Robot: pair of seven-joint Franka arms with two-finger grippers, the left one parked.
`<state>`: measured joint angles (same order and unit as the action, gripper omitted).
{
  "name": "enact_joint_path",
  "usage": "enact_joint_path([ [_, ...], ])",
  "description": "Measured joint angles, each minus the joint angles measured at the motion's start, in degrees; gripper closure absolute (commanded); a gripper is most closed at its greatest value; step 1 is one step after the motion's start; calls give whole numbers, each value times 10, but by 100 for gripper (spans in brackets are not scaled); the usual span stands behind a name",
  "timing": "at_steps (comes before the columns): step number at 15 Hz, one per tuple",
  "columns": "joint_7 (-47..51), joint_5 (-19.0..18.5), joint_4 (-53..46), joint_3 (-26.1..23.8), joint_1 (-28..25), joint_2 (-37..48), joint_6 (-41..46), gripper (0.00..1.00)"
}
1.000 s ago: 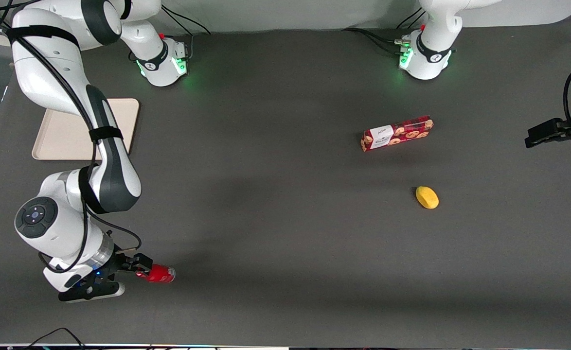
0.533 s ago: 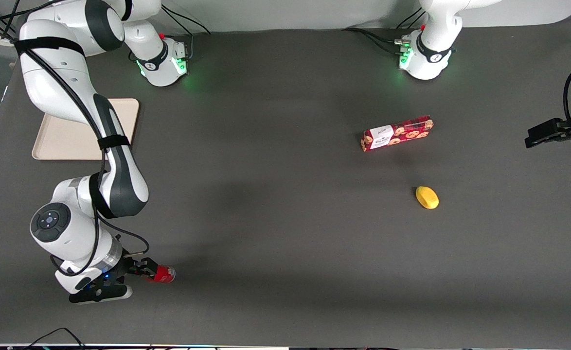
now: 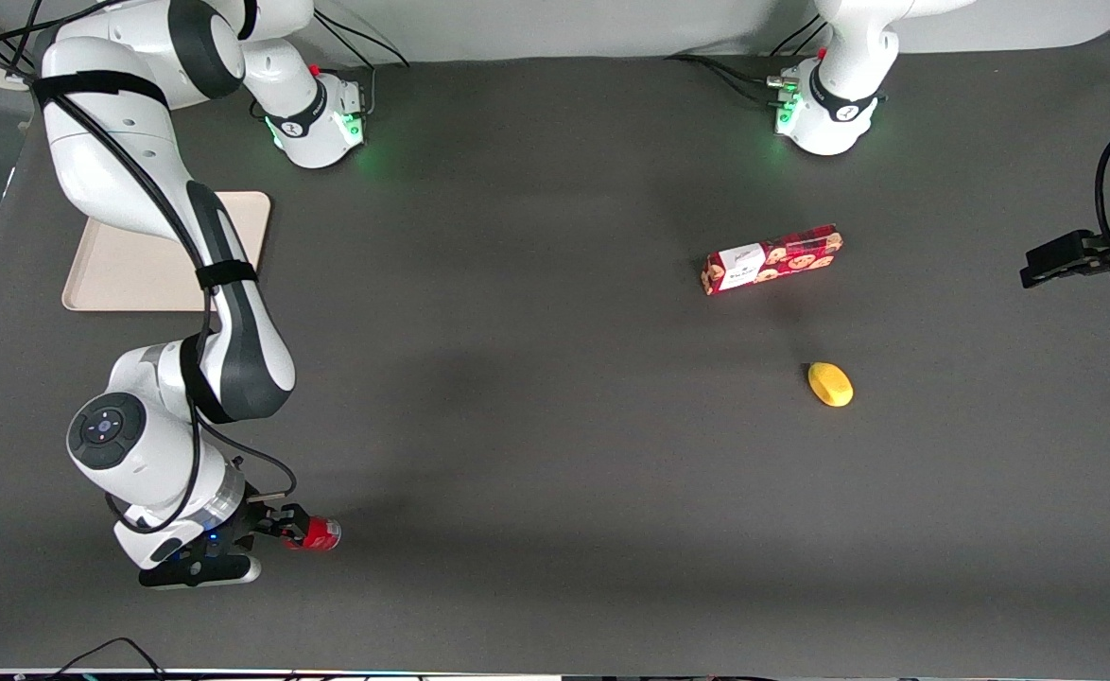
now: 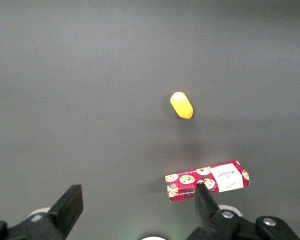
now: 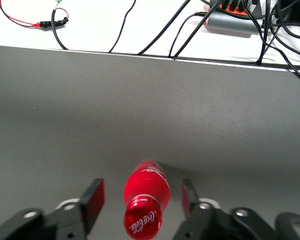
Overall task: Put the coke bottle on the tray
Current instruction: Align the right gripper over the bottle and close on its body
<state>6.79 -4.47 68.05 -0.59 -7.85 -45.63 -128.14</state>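
Note:
The coke bottle, small and all red, stands upright on the dark table near the front edge at the working arm's end. In the right wrist view its red cap with white lettering points at the camera. My right gripper is open around the bottle's cap end, with one finger on each side and a gap between each pad and the bottle. The cream-beige tray lies farther from the front camera, partly hidden by my arm.
A red cookie box with a white label and a yellow lemon-shaped object lie toward the parked arm's end; both show in the left wrist view, the box and the lemon. The table's front edge with cables is close to the bottle.
My right gripper has moved down a little toward the bottle, so its open fingers now straddle the cap end. The bottle has not moved.

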Motion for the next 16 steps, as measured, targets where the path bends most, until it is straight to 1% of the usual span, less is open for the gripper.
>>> enact_joint_path([
  [1, 0, 0, 0, 0, 0, 0, 0, 56],
  [3, 0, 0, 0, 0, 0, 0, 0, 62],
  [5, 0, 0, 0, 0, 0, 0, 0, 63],
  [7, 0, 0, 0, 0, 0, 0, 0, 67],
  [8, 0, 0, 0, 0, 0, 0, 0, 67],
  [9, 1, 0, 0, 0, 0, 0, 0, 66],
  [10, 1, 0, 0, 0, 0, 0, 0, 51],
  [12, 1, 0, 0, 0, 0, 0, 0, 38],
  [13, 2, 0, 0, 0, 0, 0, 0, 33],
  [14, 3, 0, 0, 0, 0, 0, 0, 34],
  [15, 4, 0, 1, 0, 0, 0, 0, 37],
  [16, 6, 0, 1, -1, 0, -1, 0, 47],
])
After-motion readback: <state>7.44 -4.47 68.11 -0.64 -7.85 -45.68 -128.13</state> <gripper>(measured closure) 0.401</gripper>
